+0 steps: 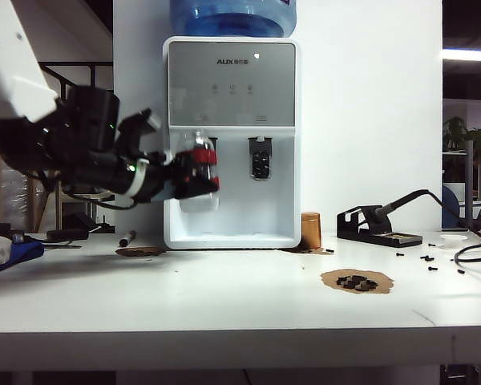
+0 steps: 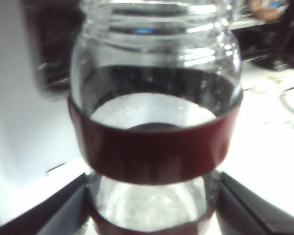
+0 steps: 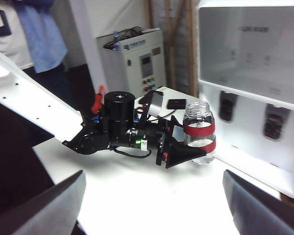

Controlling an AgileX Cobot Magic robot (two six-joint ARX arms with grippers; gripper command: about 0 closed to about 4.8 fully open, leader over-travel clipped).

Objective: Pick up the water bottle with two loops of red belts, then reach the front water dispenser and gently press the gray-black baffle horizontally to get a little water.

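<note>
Glass water bottle (image 1: 202, 168) with its two red bands is up off the surface (image 1: 224, 297), clamped in the left claw (image 1: 194, 172) right in front of the water dispenser (image 1: 232, 144), at the left tap bay. Gray-black baffle (image 1: 211, 146) is mostly hidden behind the bottle, so contact can't be told. Right claw isn't seen in this exterior view.

Left wrist view: water bottle (image 2: 154, 122) fills the frame, upright between the dark fingers (image 2: 63, 210), red band around its middle, white dispenser body beside it.

Right wrist view: left claw (image 3: 188, 147) grips the water bottle (image 3: 199, 132) low on its body, mouth up, just beside the dispenser front; gray-black baffle (image 3: 227, 105) sits near the bottle neck, apparently apart. Right claw (image 3: 152, 205) stands spread wide, holding nothing, well back from the dispenser.

Step judged: pickup done, press done, return from the tap under way. Next calls for lowering the bottle to the table in front of the dispenser and letting go, bottle kept upright.
</note>
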